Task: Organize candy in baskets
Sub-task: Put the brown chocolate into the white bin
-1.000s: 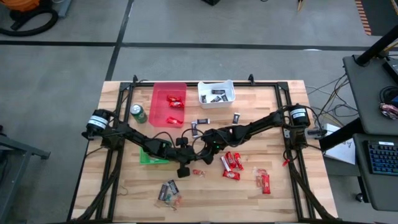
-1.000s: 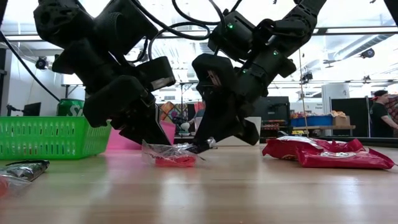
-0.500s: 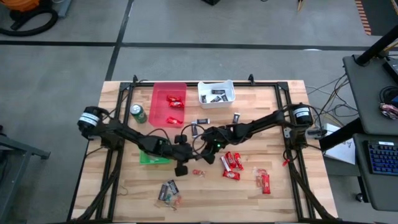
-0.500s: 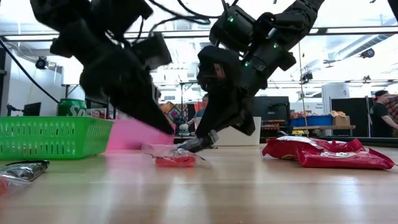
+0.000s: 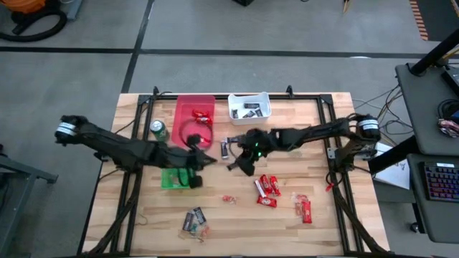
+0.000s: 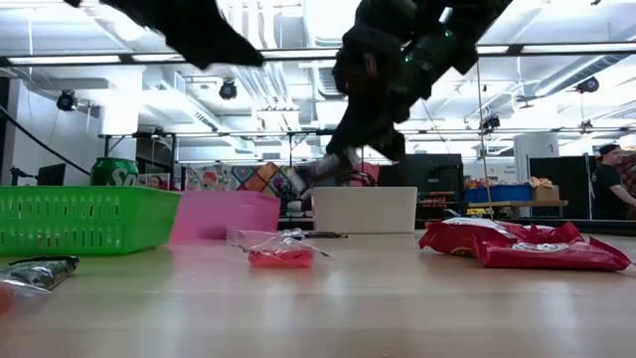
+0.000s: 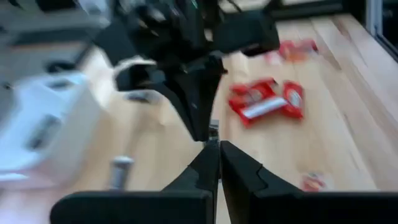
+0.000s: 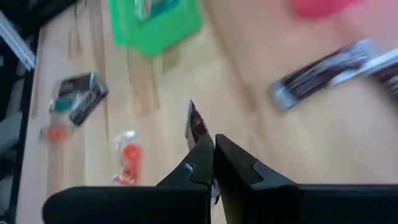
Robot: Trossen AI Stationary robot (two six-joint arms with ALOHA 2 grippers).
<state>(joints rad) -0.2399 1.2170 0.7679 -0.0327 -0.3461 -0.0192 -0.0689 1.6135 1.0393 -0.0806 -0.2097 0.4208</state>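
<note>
The wooden table (image 5: 237,229) is spanned by both arms, which are brought in from opposite sides so that their tips meet near the middle, just beside the baskets. The left gripper (image 5: 204,160) is being lifted over the open wood beside the green basket (image 5: 171,180) with its fingers pressed together and nothing seen between them; it is judged to be moving clear of the other arm's path. The right gripper (image 5: 233,162) is raised off the wood and clamped tight on a thin dark-wrapped sweet (image 8: 195,124), which is held edgewise at the fingertips, presumably so that it can be carried to a bin.

The long red basket (image 5: 179,115) is stocked with red-wrapped pieces, and the white basket (image 5: 267,107) with dark mini bars, so sorting by wrapper is suggested. A few mixed-colour pieces are seen in the green basket. A green soda can (image 5: 158,130) is stood beside the red basket. Red bars (image 5: 267,188) and other small sweets are left scattered on the wood, not yet sorted.
</note>
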